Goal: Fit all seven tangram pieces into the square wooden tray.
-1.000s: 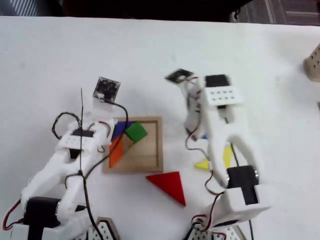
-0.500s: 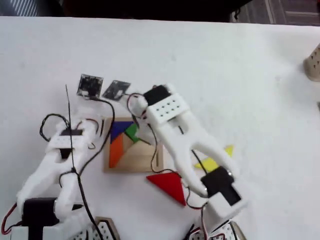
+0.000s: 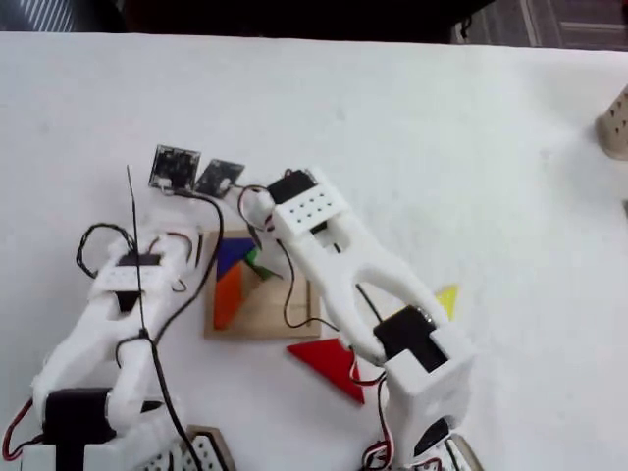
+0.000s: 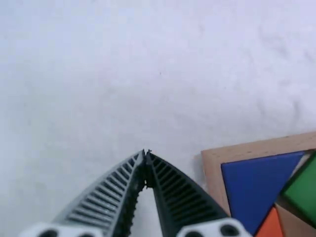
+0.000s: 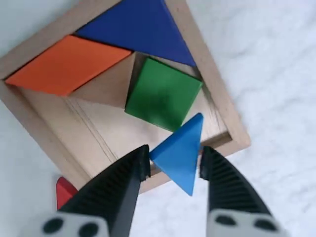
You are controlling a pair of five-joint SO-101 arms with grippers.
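1 smooth blue triangle (image 5: pixel 178 148) tight in right hand (image 5: pixel 174 154); ribbed left hand (image 4: pixel 146 156) closed, empty.

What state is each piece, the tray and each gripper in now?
tray: partly filled, four pieces inside
large blue triangle: lying in a tray corner
orange piece: lying in the tray
green square: lying in the tray
small blue triangle: held over the tray's rim
red triangle: loose on the table
yellow piece: loose on the table
left gripper: shut, empty
right gripper: shut on the small blue triangle
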